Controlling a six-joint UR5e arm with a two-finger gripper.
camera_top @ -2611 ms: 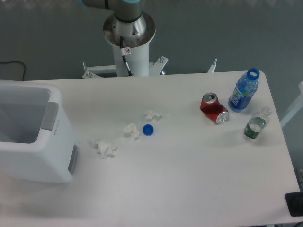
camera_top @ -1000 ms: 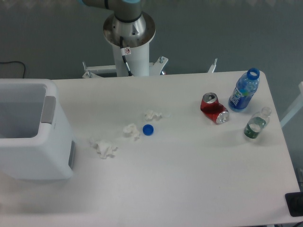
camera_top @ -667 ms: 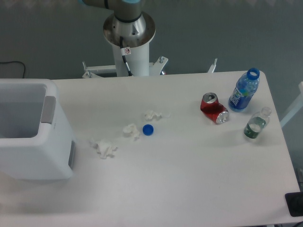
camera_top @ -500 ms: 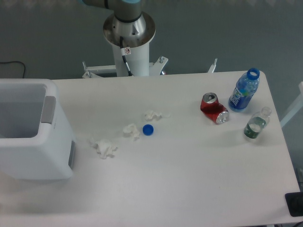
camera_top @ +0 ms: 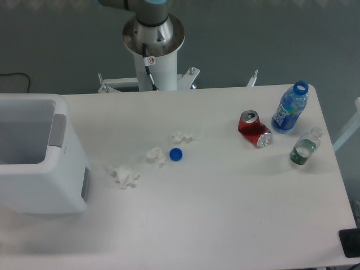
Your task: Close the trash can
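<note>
A robotics lab or test cell is suggested. A robot arm's pedestal base is bolted to a metal frame at 12 o'clock, behind a plain white table. A bare grey floor is seen beyond, and a black cable is trailed at 10 o'clock.

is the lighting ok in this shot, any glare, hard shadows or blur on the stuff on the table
Fixed camera: light is soft and even, so the blue bottle, red can and trash can cast only faint shadows. The white table looks slightly washed out, so the crumpled tissues barely stand out. The whole frame is mildly soft; no strong glare.
</note>
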